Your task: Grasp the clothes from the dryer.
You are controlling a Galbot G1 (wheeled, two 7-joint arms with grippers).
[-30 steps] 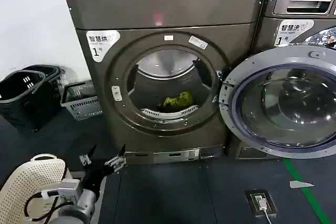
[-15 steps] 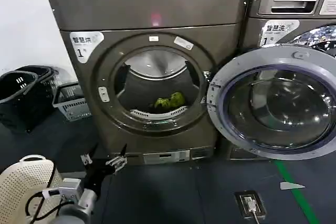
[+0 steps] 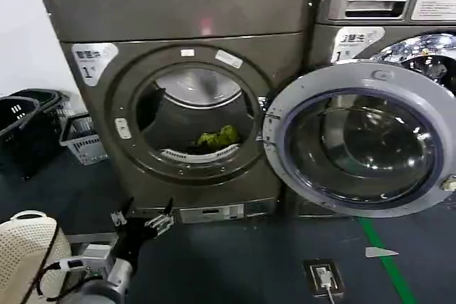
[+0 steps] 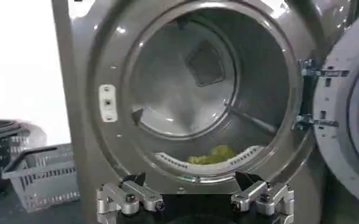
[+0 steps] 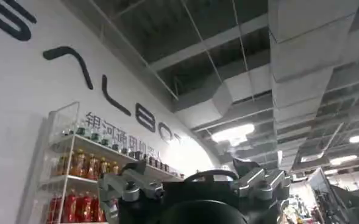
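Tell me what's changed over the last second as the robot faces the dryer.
The whole head view has slid: the dryer and its open door now sit further left in frame. The left gripper stays open, low before the machine, holding nothing. The clothes still lie untouched at the drum's front lip. The right gripper points up at the ceiling, open.

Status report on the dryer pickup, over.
Left pincer open, low before the dryer. Right pincer open, aimed at the ceiling. Clothes inside drum, door open, mouth unobstructed.
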